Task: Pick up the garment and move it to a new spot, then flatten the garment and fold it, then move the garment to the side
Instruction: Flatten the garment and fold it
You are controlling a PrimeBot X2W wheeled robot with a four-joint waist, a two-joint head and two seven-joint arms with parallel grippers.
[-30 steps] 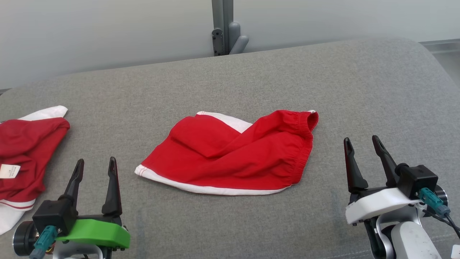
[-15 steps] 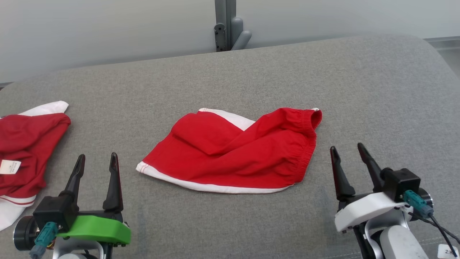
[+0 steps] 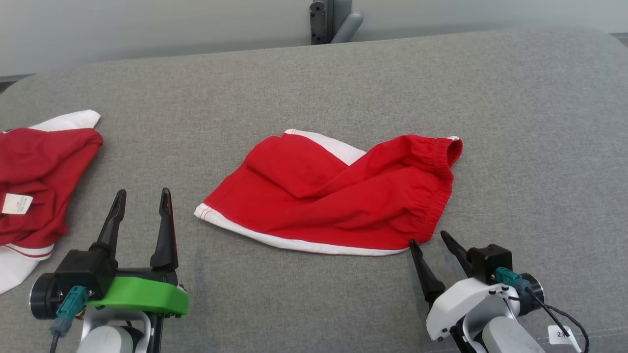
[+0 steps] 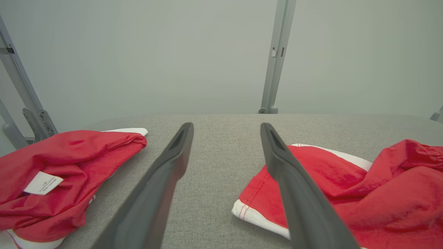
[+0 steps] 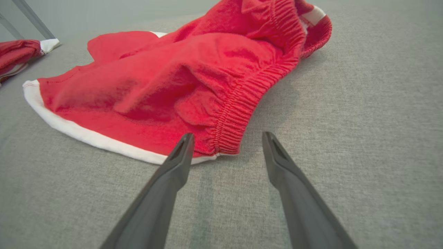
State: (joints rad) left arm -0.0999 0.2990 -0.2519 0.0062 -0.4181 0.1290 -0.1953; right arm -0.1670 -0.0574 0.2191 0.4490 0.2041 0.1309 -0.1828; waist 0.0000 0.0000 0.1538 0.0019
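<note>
Closing in, the right claw (image 3: 428,240) has slid left to the near right corner of the red shorts (image 3: 333,196), which lie crumpled on the middle of the worktop (image 3: 515,122); its jaws gape wide, empty. The left claw (image 3: 143,192) waits wide too, holding nothing. Driving in low could shove the waistband (image 5: 238,114) into a bunch, or pinch one layer only.

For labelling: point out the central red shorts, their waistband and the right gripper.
red shorts (image 3: 338,196), head view, middle of fabric.
waistband (image 5: 244,107), right wrist view, ribbed edge.
right gripper (image 3: 428,237), head view, between its fingertips.
</note>
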